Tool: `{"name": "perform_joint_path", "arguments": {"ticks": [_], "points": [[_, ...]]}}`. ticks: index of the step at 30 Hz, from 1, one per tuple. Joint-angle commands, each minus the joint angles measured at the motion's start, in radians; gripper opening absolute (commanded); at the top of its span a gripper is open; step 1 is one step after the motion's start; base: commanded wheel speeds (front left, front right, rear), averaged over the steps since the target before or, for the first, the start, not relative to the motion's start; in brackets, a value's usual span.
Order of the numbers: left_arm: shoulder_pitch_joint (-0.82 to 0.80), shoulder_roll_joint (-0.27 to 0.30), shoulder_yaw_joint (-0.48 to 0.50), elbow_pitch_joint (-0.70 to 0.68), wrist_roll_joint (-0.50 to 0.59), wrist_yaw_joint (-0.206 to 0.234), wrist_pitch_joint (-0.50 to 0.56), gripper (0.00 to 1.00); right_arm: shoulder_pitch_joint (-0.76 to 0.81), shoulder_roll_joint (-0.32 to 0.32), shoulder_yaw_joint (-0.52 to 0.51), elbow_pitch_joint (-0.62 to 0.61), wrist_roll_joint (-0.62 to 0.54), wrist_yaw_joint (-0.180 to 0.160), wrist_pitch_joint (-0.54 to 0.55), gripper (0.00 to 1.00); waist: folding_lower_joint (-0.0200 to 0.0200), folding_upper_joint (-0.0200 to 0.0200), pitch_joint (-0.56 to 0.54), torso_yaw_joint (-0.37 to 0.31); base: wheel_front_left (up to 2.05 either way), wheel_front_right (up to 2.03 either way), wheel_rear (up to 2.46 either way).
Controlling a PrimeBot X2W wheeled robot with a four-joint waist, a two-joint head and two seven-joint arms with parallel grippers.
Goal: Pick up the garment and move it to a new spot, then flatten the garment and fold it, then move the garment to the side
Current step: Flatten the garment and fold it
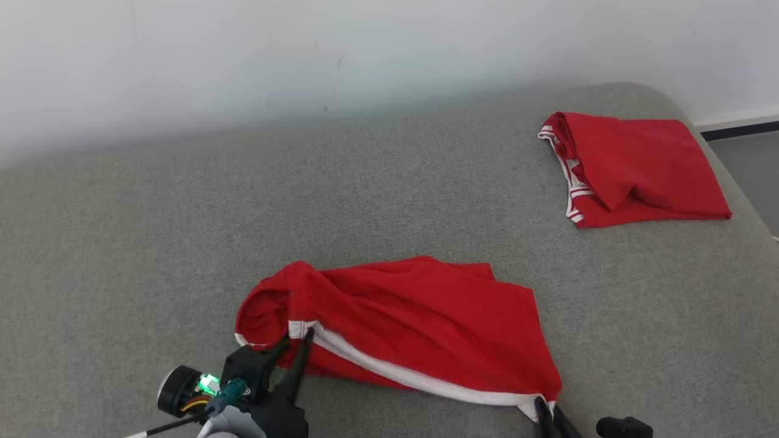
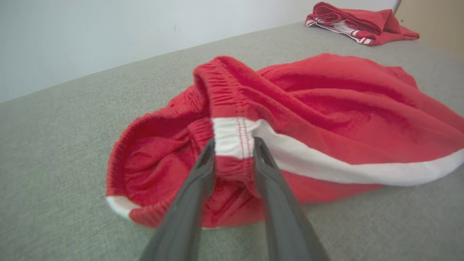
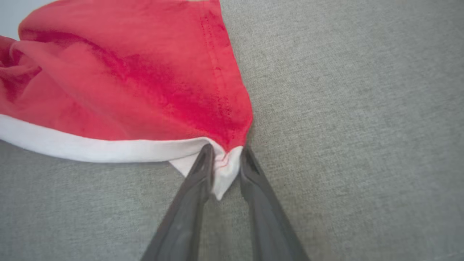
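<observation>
The garment (image 1: 414, 316) is a pair of red shorts with a white side stripe, lying rumpled on the grey cushion near its front edge. My left gripper (image 1: 297, 339) is at its left end. In the left wrist view the two fingers of the left gripper (image 2: 233, 145) press on either side of the elastic waistband of the garment (image 2: 326, 108) where the white stripe meets it. My right gripper (image 1: 546, 406) is at the garment's lower right corner. In the right wrist view the right gripper (image 3: 225, 150) pinches the white hem corner of the garment (image 3: 127, 72), which puckers between the fingers.
A second red garment (image 1: 633, 167), folded, lies at the cushion's far right corner and also appears as the folded garment (image 2: 359, 23) in the left wrist view. The grey cushion (image 1: 182, 243) runs back to a white wall. Its right edge drops to the floor (image 1: 751, 164).
</observation>
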State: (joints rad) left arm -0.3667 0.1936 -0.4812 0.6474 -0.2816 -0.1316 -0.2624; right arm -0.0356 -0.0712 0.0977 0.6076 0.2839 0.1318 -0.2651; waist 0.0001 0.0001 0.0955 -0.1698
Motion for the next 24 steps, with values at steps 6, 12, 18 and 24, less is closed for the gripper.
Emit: {"name": "perform_joint_path", "arguments": {"ticks": [6, 12, 18, 24], "points": [[0.049, 0.005, 0.034, -0.091, -0.004, 0.008, -0.003, 0.00, -0.013, 0.014, 0.005, -0.050, 0.049, -0.003, 0.001, 0.00, -0.0001, -0.0001, 0.000, 0.005, 0.00, 0.00, 0.00], [0.209, -0.001, 0.097, -0.302, 0.011, 0.036, -0.003, 0.00, 0.048, -0.005, -0.027, -0.211, 0.034, -0.003, 0.001, 0.00, -0.0001, -0.0001, 0.003, 0.020, 0.00, 0.00, 0.00], [0.266, 0.002, 0.120, -0.404, 0.030, 0.036, -0.003, 0.00, 0.064, -0.021, -0.021, -0.319, 0.027, -0.003, 0.001, 0.00, -0.0001, -0.0001, 0.007, 0.042, 0.00, 0.00, 0.00], [0.130, 0.053, 0.132, -0.438, 0.039, 0.018, 0.005, 0.00, -0.077, -0.080, 0.037, -0.355, 0.042, -0.003, 0.001, 0.00, -0.0001, -0.0001, 0.032, 0.054, 0.00, 0.00, 0.00]]}}
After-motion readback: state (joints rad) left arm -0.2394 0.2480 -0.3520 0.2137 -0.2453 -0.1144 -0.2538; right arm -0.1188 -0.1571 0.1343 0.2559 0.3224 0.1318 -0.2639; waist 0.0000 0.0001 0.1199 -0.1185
